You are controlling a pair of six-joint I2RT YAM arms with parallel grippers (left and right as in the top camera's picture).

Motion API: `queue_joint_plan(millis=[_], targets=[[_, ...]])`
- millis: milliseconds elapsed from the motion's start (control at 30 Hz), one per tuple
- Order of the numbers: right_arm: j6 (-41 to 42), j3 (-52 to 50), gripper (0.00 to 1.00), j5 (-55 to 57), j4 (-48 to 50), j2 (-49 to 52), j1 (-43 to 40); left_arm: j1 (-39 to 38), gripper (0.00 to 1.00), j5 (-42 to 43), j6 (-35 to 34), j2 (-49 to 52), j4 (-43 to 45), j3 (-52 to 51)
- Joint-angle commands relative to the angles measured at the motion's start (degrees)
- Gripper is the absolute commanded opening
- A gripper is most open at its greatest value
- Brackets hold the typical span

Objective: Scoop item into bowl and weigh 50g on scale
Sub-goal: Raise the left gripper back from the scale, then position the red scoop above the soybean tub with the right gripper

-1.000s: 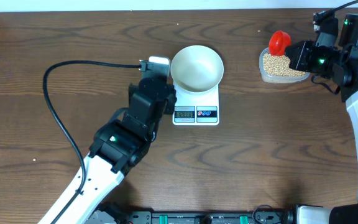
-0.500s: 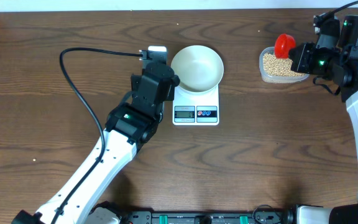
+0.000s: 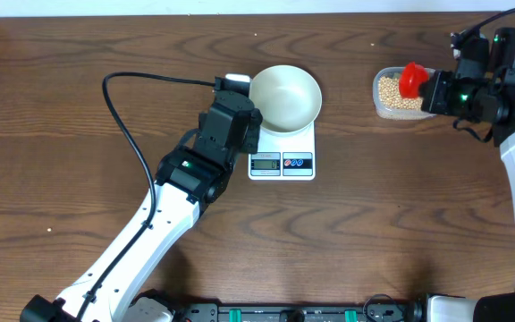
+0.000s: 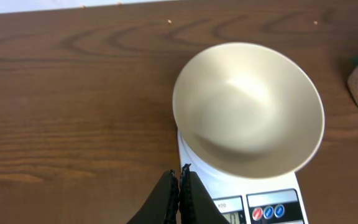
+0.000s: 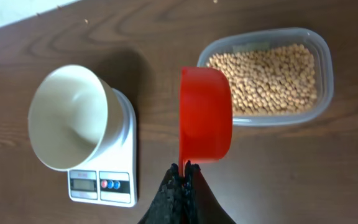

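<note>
The white bowl (image 3: 283, 97) sits empty on the white scale (image 3: 282, 152); both also show in the left wrist view, the bowl (image 4: 247, 109) above the scale (image 4: 241, 196), and in the right wrist view, the bowl (image 5: 67, 118) on the scale (image 5: 104, 177). The tan beans (image 3: 393, 89) fill a clear tub (image 5: 266, 78) at the back right. My right gripper (image 5: 184, 167) is shut on the handle of a red scoop (image 5: 205, 115), held over the tub's near edge (image 3: 411, 79). My left gripper (image 4: 179, 171) is shut and empty, at the scale's left side (image 3: 236, 89).
A black cable (image 3: 128, 116) loops over the table left of the left arm. The table's far edge and a white wall strip lie behind the bowl and the tub.
My left arm has moved lower, at the scale's left side. My right gripper has shifted the red scoop slightly right over the tub.
</note>
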Motion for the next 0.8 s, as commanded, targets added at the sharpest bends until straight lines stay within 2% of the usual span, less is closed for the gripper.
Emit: queue_joint_plan(millis=[0,233,467,600,767], targets=[[-1.7,0.7,0.01,0.6,-0.6,0.0,-0.3,0.2,0.07,1.4,-0.7,0.3,-0.7,0.4],[-1.0,3.9,0.01,3.7,-4.2,0.2,-0.3,0.2,0.08,1.4,-0.7,0.3,-0.5,0.4],[-3.1,15.5,0.01,11.0,-15.3,5.9,-0.5,0.2,0.07,1.6,-0.7,0.3,-0.5,0.4],[-7.1,18.6,0.01,12.0,-15.4,10.1,-0.5,0.2,0.07,1.9,-1.4,0.3,-0.5,0.4],[-9.2,18.6,0.01,12.1,-15.1,13.0,-0.5,0.6,0.07,8.5,-1.6,0.3,-1.3,0.4]])
